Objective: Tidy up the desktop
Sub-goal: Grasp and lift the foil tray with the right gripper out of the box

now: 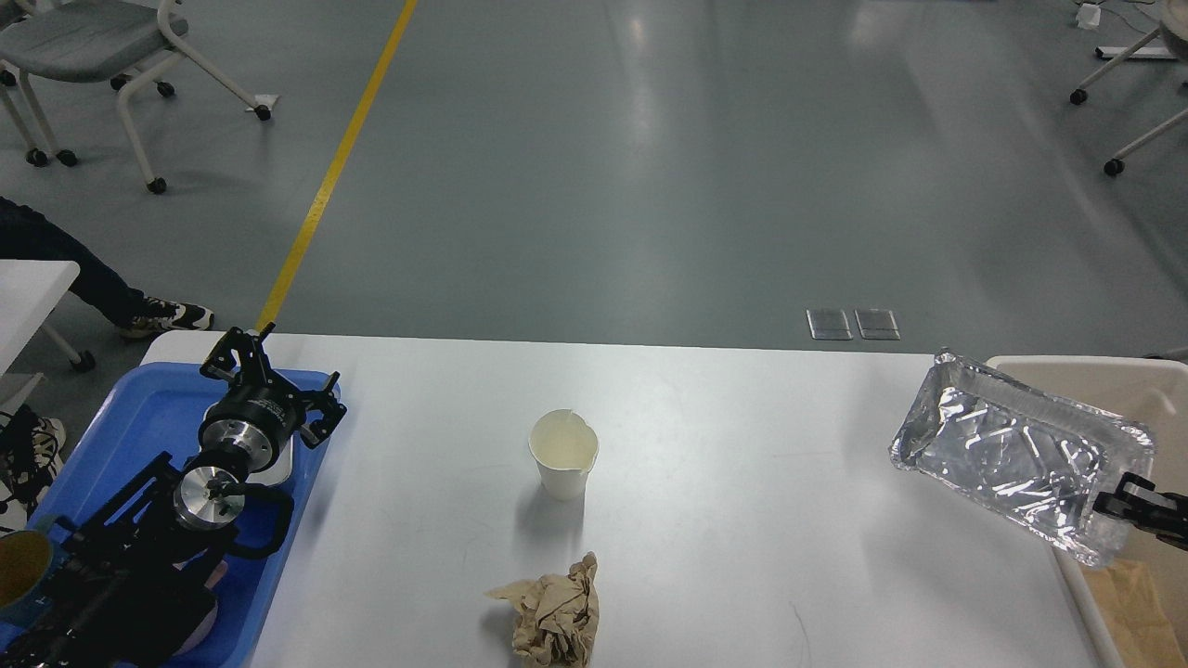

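Note:
The white desktop (742, 464) carries a white paper cup (563, 455) standing upright at its middle. A crumpled wad of brown paper (554, 612) lies near the front edge. At the right end a crinkled foil tray (1021, 455) hangs tilted in the air, partly over the desktop's edge and partly over a beige bin (1086, 371). My right gripper (1118, 501) is shut on the foil tray's lower right rim. My left gripper (277, 376) stands open above the blue tray (139, 408), holding nothing.
The blue tray sits on the desktop's left end with a white dish under my left arm and a brown cup (19, 566) at its front. A small white table (28, 288), a person's shoe (172, 315) and chairs (83, 37) stand beyond.

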### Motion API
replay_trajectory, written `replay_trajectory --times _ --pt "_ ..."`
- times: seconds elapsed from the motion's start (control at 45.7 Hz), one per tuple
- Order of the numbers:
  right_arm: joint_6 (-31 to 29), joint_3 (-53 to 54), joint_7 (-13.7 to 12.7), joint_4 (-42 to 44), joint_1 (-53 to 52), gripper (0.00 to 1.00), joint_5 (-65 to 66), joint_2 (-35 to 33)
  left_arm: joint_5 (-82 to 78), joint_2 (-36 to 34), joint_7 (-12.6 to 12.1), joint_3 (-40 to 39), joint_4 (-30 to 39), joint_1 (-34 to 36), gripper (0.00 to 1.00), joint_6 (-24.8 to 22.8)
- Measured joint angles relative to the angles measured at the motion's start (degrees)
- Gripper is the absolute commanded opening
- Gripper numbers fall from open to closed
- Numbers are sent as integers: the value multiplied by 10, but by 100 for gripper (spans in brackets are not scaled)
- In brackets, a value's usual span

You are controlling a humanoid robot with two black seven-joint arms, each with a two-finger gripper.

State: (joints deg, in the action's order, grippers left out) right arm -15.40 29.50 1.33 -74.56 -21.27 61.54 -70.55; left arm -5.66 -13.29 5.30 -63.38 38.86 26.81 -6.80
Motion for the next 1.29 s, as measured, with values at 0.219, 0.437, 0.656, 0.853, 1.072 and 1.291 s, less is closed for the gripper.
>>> replay_trajectory --times 0.219,0.437,0.656,0.853,1.072,1.291 --pt "-2 -7 2 -35 1 0 38 -17 -1 -9 -9 -3 0 -7 97 4" --pt "-22 -7 7 -67 -21 0 42 6 5 -12 -10 -20 8 -10 97 -43" --pt "-55 -8 7 -74 -81 0 42 65 5 -6 -6 -38 9 -7 97 -58" --pt "-87 -25 7 -73 -150 0 42 127 7 -1 -8 -39 9 -2 97 -44" --pt "-102 -93 6 -75 -246 0 41 179 7 -1 -1 -37 9 1 97 -38" --pt "-102 -158 7 -79 -313 0 37 222 1 -2 1 -26 9 -3 97 -24"
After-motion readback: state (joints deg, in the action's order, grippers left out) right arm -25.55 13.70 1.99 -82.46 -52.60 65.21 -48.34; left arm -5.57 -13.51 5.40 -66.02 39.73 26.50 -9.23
